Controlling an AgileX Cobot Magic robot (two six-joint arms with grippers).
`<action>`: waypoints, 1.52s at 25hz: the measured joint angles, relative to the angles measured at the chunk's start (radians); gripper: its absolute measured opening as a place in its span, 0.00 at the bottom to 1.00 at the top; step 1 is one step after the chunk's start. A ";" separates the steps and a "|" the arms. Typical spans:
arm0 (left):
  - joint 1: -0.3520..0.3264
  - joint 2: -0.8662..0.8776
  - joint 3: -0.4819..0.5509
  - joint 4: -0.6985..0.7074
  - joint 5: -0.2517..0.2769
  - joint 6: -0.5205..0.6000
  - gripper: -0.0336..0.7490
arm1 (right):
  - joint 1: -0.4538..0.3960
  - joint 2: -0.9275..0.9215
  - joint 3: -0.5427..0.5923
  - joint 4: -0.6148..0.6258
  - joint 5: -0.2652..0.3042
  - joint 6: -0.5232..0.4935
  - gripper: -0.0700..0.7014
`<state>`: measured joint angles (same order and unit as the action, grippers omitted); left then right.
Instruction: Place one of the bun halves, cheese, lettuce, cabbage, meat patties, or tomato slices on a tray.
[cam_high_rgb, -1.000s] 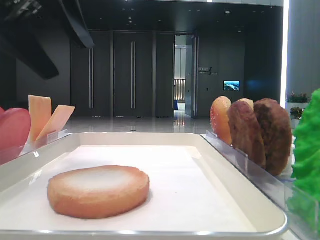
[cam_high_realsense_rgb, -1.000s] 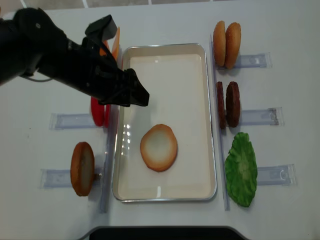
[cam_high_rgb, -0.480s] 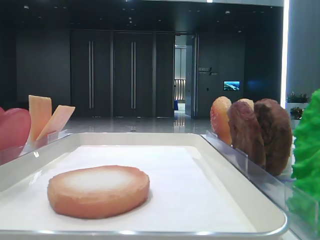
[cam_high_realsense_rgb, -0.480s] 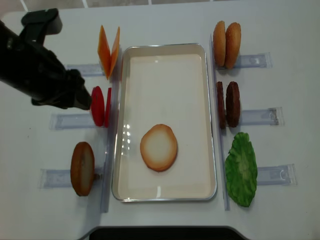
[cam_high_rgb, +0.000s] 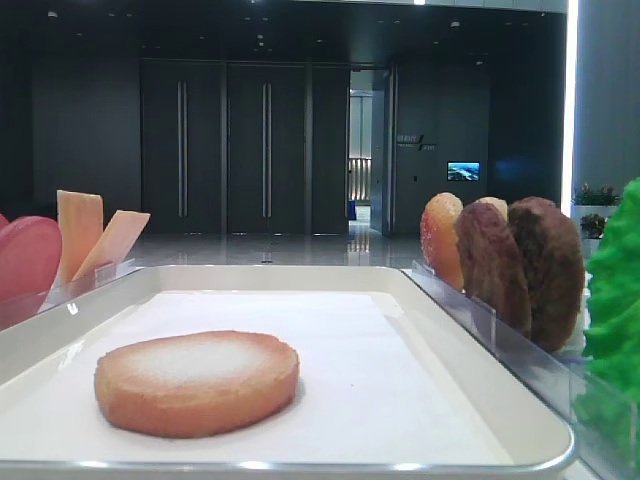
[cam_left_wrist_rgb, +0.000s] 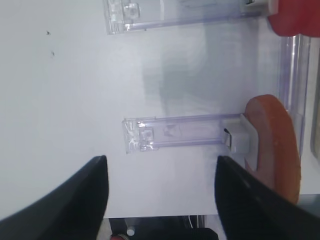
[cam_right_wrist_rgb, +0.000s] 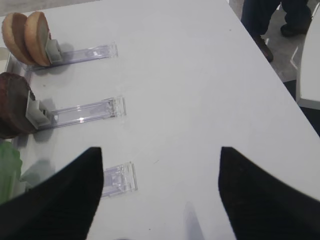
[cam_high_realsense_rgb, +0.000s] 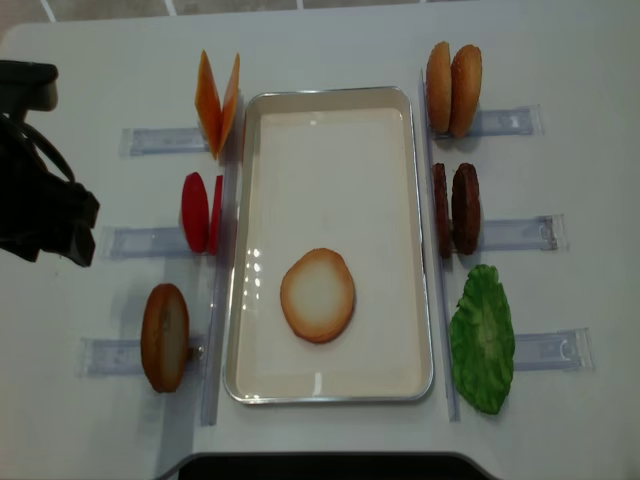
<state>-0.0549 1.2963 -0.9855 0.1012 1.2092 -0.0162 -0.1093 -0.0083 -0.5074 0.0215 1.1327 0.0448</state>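
A flat bun half (cam_high_realsense_rgb: 317, 295) with its pale cut face up lies on the white tray (cam_high_realsense_rgb: 330, 160), also seen close up as the bun half (cam_high_rgb: 197, 382). My left gripper (cam_left_wrist_rgb: 160, 197) hangs open and empty over bare table at the far left, beside a racked bun (cam_left_wrist_rgb: 276, 145); its arm (cam_high_realsense_rgb: 45, 210) is well clear of the tray. My right gripper (cam_right_wrist_rgb: 157, 197) is open and empty over the table right of the racks. Cheese (cam_high_realsense_rgb: 218, 103), tomato slices (cam_high_realsense_rgb: 200, 212), meat patties (cam_high_realsense_rgb: 455, 208), two buns (cam_high_realsense_rgb: 453, 88) and lettuce (cam_high_realsense_rgb: 482, 338) flank the tray.
Clear plastic rack holders (cam_high_realsense_rgb: 150, 240) line both sides of the tray, another rack holder (cam_right_wrist_rgb: 82, 112) near my right gripper. A further bun (cam_high_realsense_rgb: 165, 337) stands on the lower left rack. The table's near edge (cam_high_realsense_rgb: 320, 462) lies just below the tray.
My left arm has drawn back from over the tray's left rim to the far left of the table. The bun half stays where it lay on the tray.
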 joint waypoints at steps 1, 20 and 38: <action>0.000 -0.011 0.004 0.000 0.000 0.000 0.69 | 0.000 0.000 0.000 0.000 0.000 0.000 0.70; 0.000 -0.702 0.399 -0.057 -0.026 -0.046 0.69 | 0.000 0.000 0.000 0.000 0.000 0.000 0.70; 0.000 -1.311 0.510 -0.036 -0.096 -0.049 0.69 | 0.000 0.000 0.000 0.000 0.000 0.000 0.70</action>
<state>-0.0549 -0.0151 -0.4757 0.0654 1.1134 -0.0655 -0.1093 -0.0083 -0.5074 0.0215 1.1327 0.0448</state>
